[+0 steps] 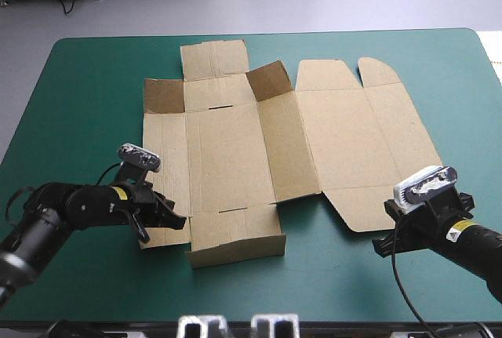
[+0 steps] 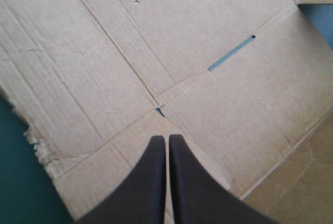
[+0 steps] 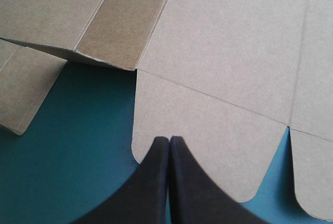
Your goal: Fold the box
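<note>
The left arm (image 1: 55,216) and right arm (image 1: 480,250) are black, each bearing 1 yellow label (image 1: 118,193). Black fingers (image 2: 148,182) taper like fins.

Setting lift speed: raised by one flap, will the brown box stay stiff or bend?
Probably bends at its creases: the box is one thin scored sheet, some flaps already raised. Likely light, so a push may slide it across the teal-green cover. Its ragged edge looks weak and might tear.

Matt corrugated board box (image 1: 235,150) (torn edge rough).
</note>
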Controlling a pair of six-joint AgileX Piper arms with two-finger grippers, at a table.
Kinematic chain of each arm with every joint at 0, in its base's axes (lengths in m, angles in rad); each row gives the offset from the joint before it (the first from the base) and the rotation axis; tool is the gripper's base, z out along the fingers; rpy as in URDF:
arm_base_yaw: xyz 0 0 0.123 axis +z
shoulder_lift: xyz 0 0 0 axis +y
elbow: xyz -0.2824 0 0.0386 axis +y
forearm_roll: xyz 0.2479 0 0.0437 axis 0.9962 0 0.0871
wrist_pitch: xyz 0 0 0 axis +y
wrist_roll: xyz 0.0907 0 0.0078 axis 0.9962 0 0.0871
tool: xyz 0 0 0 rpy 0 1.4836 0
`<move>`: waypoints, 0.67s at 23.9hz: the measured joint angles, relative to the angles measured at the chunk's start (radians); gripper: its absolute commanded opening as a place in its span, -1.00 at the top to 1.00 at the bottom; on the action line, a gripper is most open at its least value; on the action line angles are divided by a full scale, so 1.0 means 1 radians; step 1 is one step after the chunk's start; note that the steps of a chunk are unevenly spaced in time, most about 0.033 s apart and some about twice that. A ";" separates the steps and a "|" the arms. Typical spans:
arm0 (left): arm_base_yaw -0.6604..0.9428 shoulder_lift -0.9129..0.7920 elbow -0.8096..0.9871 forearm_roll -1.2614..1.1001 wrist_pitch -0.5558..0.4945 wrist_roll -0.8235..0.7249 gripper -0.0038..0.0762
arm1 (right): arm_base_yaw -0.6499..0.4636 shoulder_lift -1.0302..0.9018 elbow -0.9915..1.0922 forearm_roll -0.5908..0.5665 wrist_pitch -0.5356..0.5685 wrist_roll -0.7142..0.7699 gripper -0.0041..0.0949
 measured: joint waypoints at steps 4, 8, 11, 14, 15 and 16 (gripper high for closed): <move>0.159 0.126 -0.002 -0.289 0.020 0.288 0.87 | 0.000 0.000 0.000 0.000 0.010 0.000 0.97; 0.383 0.222 -0.003 -0.555 0.210 0.586 0.87 | 0.000 0.000 0.000 0.000 0.035 0.000 0.97; 0.645 0.253 -0.004 -0.625 0.324 0.706 0.87 | 0.000 0.000 0.000 0.002 0.049 -0.001 0.97; 0.777 0.264 -0.004 -0.644 0.336 0.719 0.80 | 0.000 0.000 0.000 0.001 0.050 -0.004 0.97; 0.800 0.285 -0.005 -0.631 0.336 0.696 0.73 | 0.000 0.000 0.000 0.001 0.044 -0.007 0.97; 0.804 0.300 -0.006 -0.611 0.336 0.677 0.53 | 0.000 0.000 0.000 0.001 0.039 -0.008 0.97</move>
